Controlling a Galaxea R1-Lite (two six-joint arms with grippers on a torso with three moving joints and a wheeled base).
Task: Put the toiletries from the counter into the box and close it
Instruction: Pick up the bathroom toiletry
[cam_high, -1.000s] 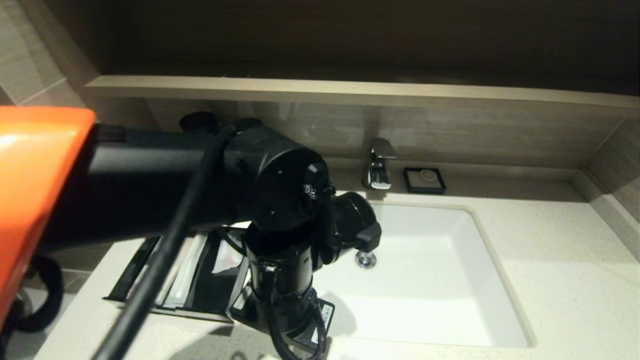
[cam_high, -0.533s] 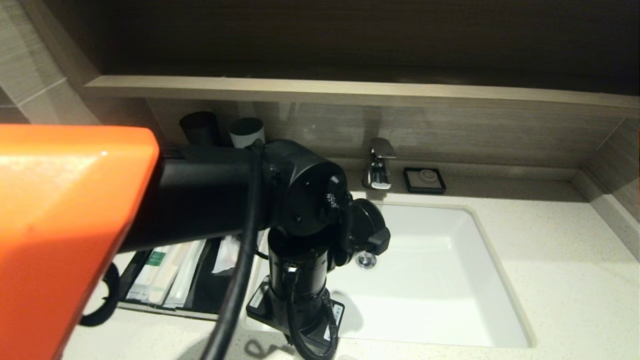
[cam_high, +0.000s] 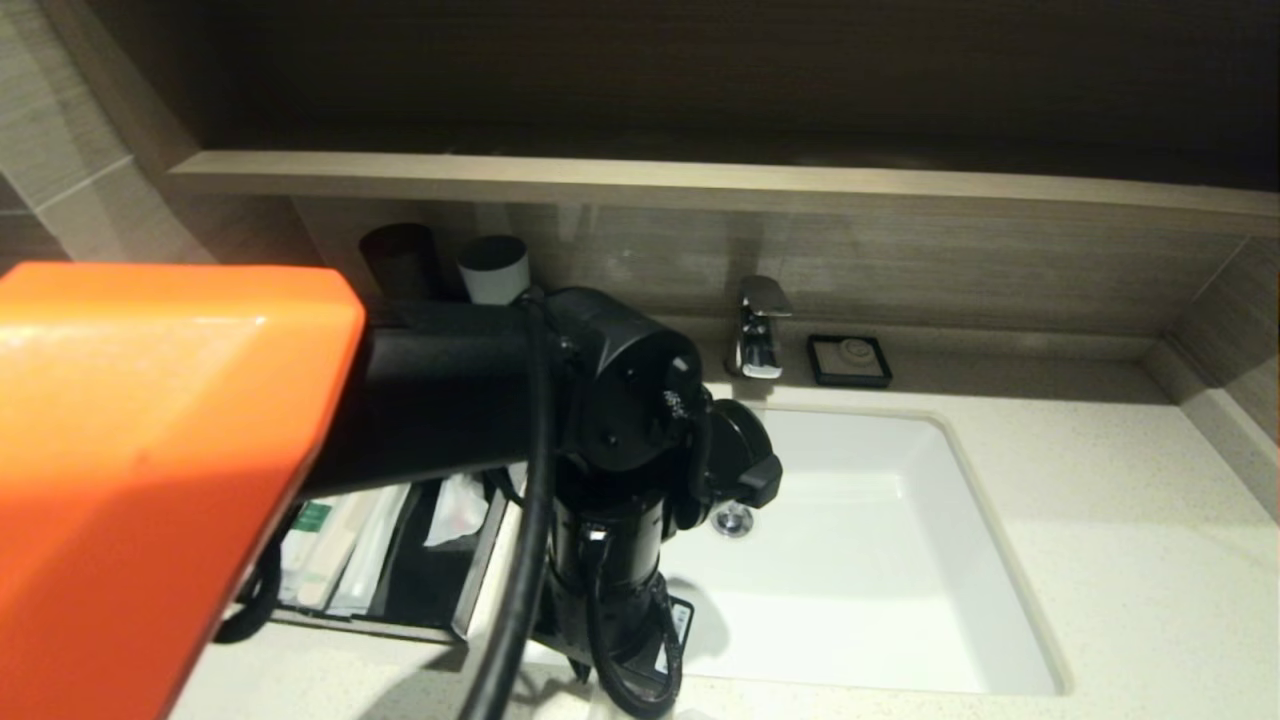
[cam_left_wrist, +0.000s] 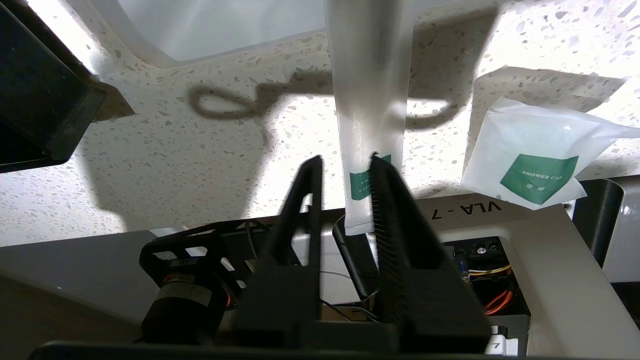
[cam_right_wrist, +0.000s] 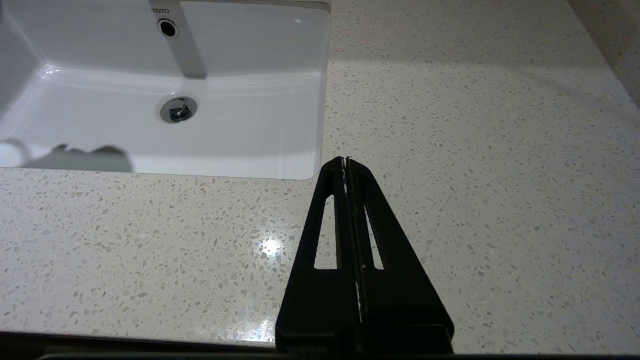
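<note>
My left jaws (cam_left_wrist: 345, 172) stand over the front strip of the speckled worktop (cam_left_wrist: 165, 165), spread apart and gripping nothing. Between them lies a long slim translucent packet (cam_left_wrist: 369, 100) with a green label at the end nearest my wrist. One finger (cam_left_wrist: 387, 200) overlaps that label end, while the other stands clear of the packet with bare worktop showing in the gap. I cannot tell whether the near finger touches the wrap.

Just beyond the jaws, on the side of the finger that overlaps the packet, a flat square shower cap sachet (cam_left_wrist: 530, 150) rests at the worktop's front edge, part of it hanging over. On the opposite side, well away from the jaws, is a dark corner of the box (cam_left_wrist: 40, 100). In the head view its drawer (cam_high: 440, 590) is pulled open with several packets already inside.

My right jaws (cam_right_wrist: 346, 162) are pressed together and empty, parked over bare worktop near the basin (cam_right_wrist: 160, 85).

The risks, as I judge them: the packet sits off-centre, so closing could push it sideways or pinch only the loose wrap, and it may slip out on lifting. Its long free end could swing and catch the drawer rim. A sideways sweep could also nudge the sachet off the edge.
</note>
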